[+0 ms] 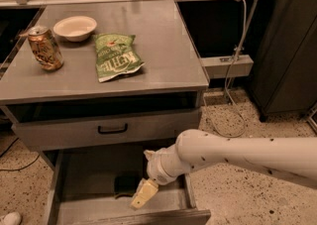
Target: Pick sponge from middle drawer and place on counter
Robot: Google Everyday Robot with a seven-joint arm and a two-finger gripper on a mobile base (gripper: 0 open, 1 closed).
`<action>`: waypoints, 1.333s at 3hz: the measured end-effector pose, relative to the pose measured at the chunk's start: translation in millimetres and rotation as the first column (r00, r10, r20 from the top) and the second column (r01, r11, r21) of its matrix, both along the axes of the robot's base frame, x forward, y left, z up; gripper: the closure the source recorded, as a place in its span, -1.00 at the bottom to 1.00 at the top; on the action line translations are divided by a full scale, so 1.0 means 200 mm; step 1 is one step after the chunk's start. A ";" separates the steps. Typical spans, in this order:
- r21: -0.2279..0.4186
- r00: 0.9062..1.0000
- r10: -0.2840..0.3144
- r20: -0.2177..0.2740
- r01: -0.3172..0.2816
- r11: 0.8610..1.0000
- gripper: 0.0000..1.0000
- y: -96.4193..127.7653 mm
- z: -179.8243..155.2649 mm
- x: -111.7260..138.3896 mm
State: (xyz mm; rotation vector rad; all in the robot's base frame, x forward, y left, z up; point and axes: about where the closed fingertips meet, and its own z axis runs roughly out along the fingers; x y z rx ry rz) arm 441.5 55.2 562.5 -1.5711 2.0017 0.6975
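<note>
Camera view, first speaker: which step is judged to be in hand?

Second speaker: The reach for the pick. The gripper (143, 195) is held low inside the open middle drawer (84, 179), just beside the sponge (125, 185), which lies as a dark block on the drawer floor to the gripper's side. The gripper is spread open, and no contact with the sponge can be made out.

First speaker: What is called for next?

Second speaker: The gripper would have to be brought over the sponge and closed on it. A lift clear of the drawer and a carry up to the counter (163, 55) would be needed after that.

First speaker: What stands in the way?

Second speaker: The closed drawer front (64, 132) with its black handle overhangs the drawer, so the lift is likely best drawn outward first. On the counter, a chip bag (116, 56), a can (44, 47) and a bowl (75, 27) are grouped to one side, and bare surface is left beside them.
</note>
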 end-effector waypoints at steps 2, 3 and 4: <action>0.022 0.997 0.064 0.038 -0.065 0.998 -1.00 0.14 -0.20 0.15; 0.007 0.996 0.078 0.049 -0.078 0.997 -1.00 0.14 -0.21 0.15; 0.005 0.997 0.055 0.059 -0.056 0.998 -1.00 0.10 -0.34 0.21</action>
